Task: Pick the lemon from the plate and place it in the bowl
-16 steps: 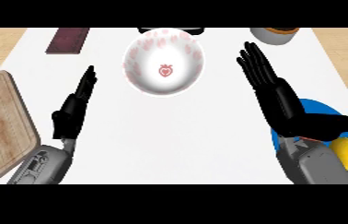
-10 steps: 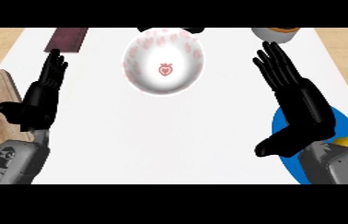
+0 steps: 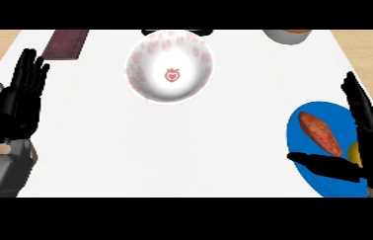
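A blue plate (image 3: 310, 160) lies at the right edge of the white counter, with a reddish sweet potato (image 3: 320, 134) on it. A sliver of the yellow lemon (image 3: 354, 154) shows beside the sweet potato, mostly hidden by my right hand (image 3: 360, 116). That hand is open over the plate, fingers straight and thumb (image 3: 324, 164) spread below the lemon. A white bowl (image 3: 169, 71) with red hearts stands at the back centre. My left hand (image 3: 22, 98) rests open at the left edge, fingers up.
A dark brown block (image 3: 67, 43) lies at the back left. A grey container with something orange (image 3: 288, 35) sits at the back right. A black object (image 3: 175, 32) peeks out behind the bowl.
My right hand has swung outward to the right edge over the blue plate, uncovering the sweet potato. My left hand has shifted left and farther back.
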